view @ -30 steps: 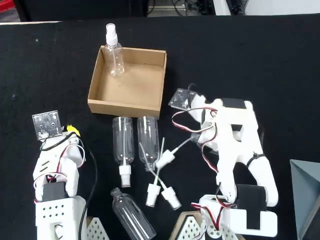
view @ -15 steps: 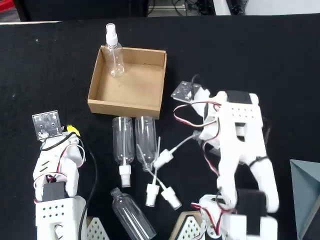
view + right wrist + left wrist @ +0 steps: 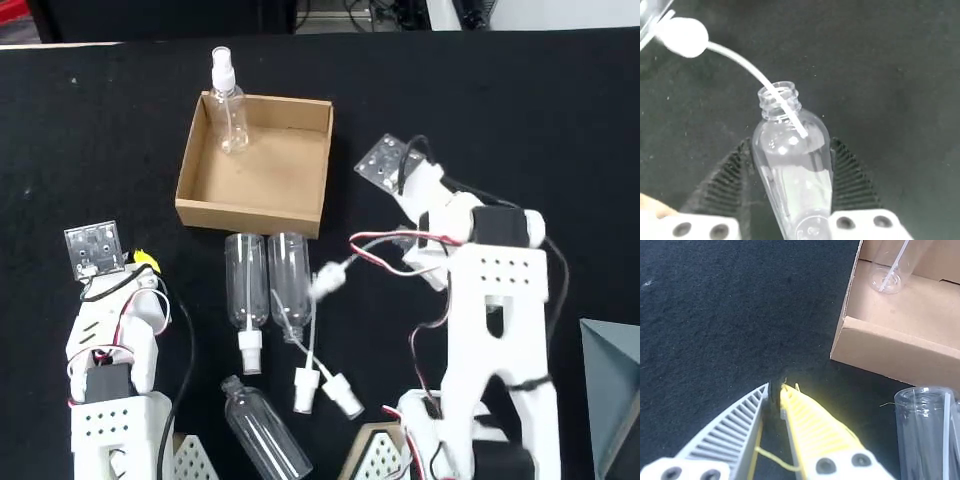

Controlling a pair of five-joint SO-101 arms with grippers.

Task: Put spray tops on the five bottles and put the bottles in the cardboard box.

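Right wrist view: the right gripper (image 3: 790, 145) is clamped on a clear bottle (image 3: 792, 175), one jaw on each side of its body, with the open neck pointing away from the gripper. A dip tube (image 3: 742, 57) crosses that neck, its tip over the bottle's shoulder; I cannot tell whether the tip is inside the bottle or lying on top. Farther out and off to one side is its white spray head (image 3: 684, 36), held by nothing.

The likely failure is the tube slipping off the neck if the bottle tilts or swings, dropping the top onto the bench (image 3: 890, 75). The smooth bottle could also twist between the jaws. The trailing head is just beside two lying bottles (image 3: 268, 280) and could nudge them. Beyond them is the cardboard box (image 3: 250, 215).

The left gripper (image 3: 775, 389) is closed and empty, well apart from the right gripper, so it gives no support.
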